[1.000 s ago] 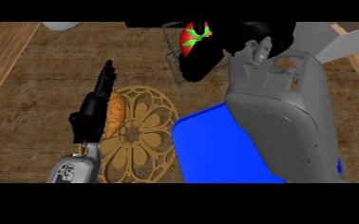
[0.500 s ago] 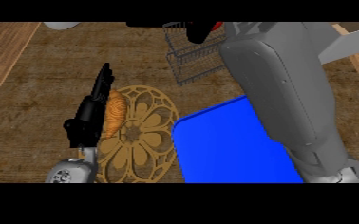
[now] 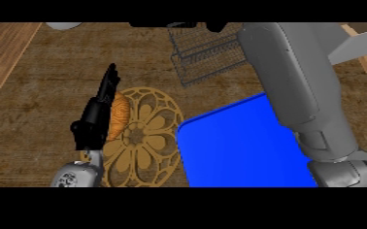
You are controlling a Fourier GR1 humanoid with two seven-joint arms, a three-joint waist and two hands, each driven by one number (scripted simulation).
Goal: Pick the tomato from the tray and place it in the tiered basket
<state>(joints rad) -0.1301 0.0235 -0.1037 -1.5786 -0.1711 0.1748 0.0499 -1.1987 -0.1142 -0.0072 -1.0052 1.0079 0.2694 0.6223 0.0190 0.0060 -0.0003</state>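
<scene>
1. Blue flat rectangular tray [image 3: 240,145] lies near right; no tomato shows on it or anywhere else.
2. Grey right forearm [image 3: 297,87] reaches far over the dark wire tiered basket [image 3: 208,53]; its hand is cut off, so its fingers cannot be told.
3. Black left hand [image 3: 97,114], fingers straight and together, rests at the left over the ornate tan round trivet [image 3: 143,140].

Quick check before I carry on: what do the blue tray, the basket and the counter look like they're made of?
Blue tray: seems plastic, an even saturated blue with a flat, matte face. Tiered basket: looks like dark metal wire, an open mesh of thin strands that the counter shows through. Counter: appears wood, brown with streaky grain, dull finish.
</scene>
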